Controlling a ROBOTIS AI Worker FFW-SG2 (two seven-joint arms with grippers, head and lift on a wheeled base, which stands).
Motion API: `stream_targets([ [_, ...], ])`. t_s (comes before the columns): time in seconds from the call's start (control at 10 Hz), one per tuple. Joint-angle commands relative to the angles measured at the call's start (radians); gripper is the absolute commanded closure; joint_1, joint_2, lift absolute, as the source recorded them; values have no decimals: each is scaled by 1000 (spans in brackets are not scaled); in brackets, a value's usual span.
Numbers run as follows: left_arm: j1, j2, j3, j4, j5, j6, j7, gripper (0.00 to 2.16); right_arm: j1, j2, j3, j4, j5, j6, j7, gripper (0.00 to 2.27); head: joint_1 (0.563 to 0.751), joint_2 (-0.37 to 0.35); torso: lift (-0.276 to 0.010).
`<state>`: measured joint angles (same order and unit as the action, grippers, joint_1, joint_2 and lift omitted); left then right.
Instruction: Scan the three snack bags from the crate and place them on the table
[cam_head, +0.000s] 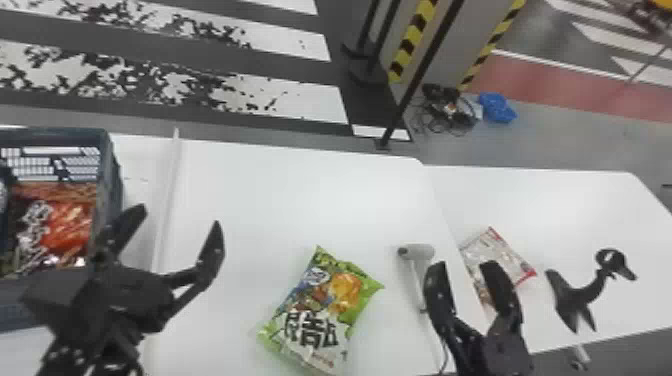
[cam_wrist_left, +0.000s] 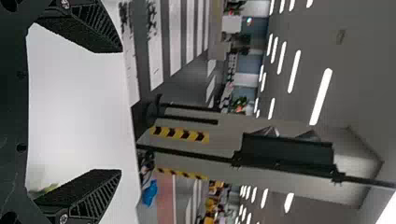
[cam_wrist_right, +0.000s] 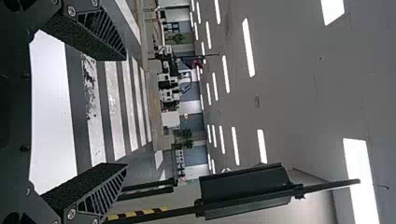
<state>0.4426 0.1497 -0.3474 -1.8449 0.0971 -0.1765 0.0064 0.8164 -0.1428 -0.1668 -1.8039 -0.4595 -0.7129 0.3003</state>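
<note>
The black left claw (cam_head: 181, 215) is spread wide, with nothing gripped, and so is the black right claw (cam_head: 465, 265). A shiny green snack bag (cam_head: 322, 305) is laid on the white table (cam_head: 300, 195) between the claws. A white snack bag with red edges (cam_head: 497, 252) is seen just past the right claw. A grey plastic scanner (cam_head: 422, 251) is set near that claw's left side. A red-orange snack bag (cam_head: 67, 225) is held in the dark blue plastic crate (cam_head: 55, 134) beside the left claw

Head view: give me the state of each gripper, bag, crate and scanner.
Left gripper: open, empty.
Right gripper: open, empty.
Crate: open-topped, bagged snacks inside.
Green snack bag: lying, out of the crate.
Pale snack bag: lying, out of the crate.
Scanner: on the table, not gripped.
</note>
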Motion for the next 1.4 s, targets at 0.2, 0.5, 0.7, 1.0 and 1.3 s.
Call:
stream_targets([
  [0.2, 137, -2, 231, -37, 124, -122, -19, 66, -53, -12, 35, 44, 61, 157, 33, 120, 695, -315, -37],
  [0.5, 232, -10, 314, -34, 171, -297, -39, 70, -46, -12, 69, 54, 206, 169, 76, 120, 695, -116, -37],
  [0.7, 268, -16, 361, -45, 208, -309, -71, 76, -22, -20, 119, 28, 364, 228, 74, 120, 695, -20, -37],
  [1.0, 295, -18, 390, -86, 227, -269, -92, 73, -14, -32, 204, 29, 634, 221, -10, 120, 695, 179, -37],
  [1.3, 301, -18, 393, -134, 228, -177, -94, 80, -11, -103, 371, 26, 941, 412, -276, 120, 695, 264, -37],
])
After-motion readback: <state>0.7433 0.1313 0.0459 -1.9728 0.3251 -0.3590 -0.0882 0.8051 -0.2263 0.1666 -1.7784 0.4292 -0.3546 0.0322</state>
